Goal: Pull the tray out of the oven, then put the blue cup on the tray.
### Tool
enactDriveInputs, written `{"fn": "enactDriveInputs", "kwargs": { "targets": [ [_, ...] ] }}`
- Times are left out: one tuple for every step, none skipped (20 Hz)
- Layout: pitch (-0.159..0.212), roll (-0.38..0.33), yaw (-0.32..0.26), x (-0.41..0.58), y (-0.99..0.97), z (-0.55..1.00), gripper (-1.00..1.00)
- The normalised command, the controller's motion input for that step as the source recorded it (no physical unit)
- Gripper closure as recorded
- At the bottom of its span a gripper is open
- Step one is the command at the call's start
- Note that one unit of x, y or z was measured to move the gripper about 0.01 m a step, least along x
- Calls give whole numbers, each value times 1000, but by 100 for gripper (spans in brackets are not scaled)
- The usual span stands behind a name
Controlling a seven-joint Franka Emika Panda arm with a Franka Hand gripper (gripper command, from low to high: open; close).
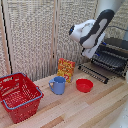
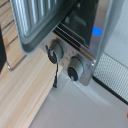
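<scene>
- One arm is mine, white and black (image 1: 92, 31), reaching down from above toward the boxy black and silver toaster oven (image 1: 116, 52) at the exterior view's right.
- My claw is not visible in either view, hidden behind my own wrist in the exterior view, so I cannot tell whether it is wide, narrow or holding anything.
- A ribbed baking tray sticks out of the open oven, above the pale wooden bench (image 1: 75, 107).
- Inside the oven opening I see dark thin parallel bars, the wire rack.
- My wrist view looks closely at the oven's front: the ribbed tray (image 2: 35, 22) fills one corner, with two round silver knobs (image 2: 76, 67) beside it and a small blue light (image 2: 97, 32) glowing on the silver panel.
- The small light-blue mug (image 1: 58, 85) stands upright on the bench, well apart from the oven, its handle pointing to the exterior view's left.
- A shallow red bowl (image 1: 84, 85) sits near the mug, between it and the oven tray.
- A red and yellow box (image 1: 65, 69) stands upright behind the mug.
- A red wire shopping basket with blue handles (image 1: 20, 96) sits at the exterior view's left, near the mug.
</scene>
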Motion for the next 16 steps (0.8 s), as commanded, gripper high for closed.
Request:
{"fn": "enactDriveInputs", "kwargs": {
  "targets": [
    [-26,207,-64,220,271,491,-100],
    [-32,207,-68,226,283,477,-100],
    [-50,200,-77,237,286,471,-100],
    [-74,195,-84,257,300,443,-100],
    [-75,204,-78,277,309,414,-100],
    [-84,222,-71,311,351,337,-100],
    [-110,223,-62,389,397,249,-100],
    [-93,254,-44,397,426,217,-100],
    [-87,267,-39,403,463,194,-100],
    [-89,271,-39,409,489,171,-100],
    [-85,281,-34,411,517,154,-100],
    [-85,284,-34,409,526,149,-100],
    [-85,286,-36,403,537,137,-100],
    [-84,287,-38,397,540,137,-100],
    [-80,290,-38,391,549,131,-100],
    [-75,294,-38,389,554,131,-100]
  ]
}}
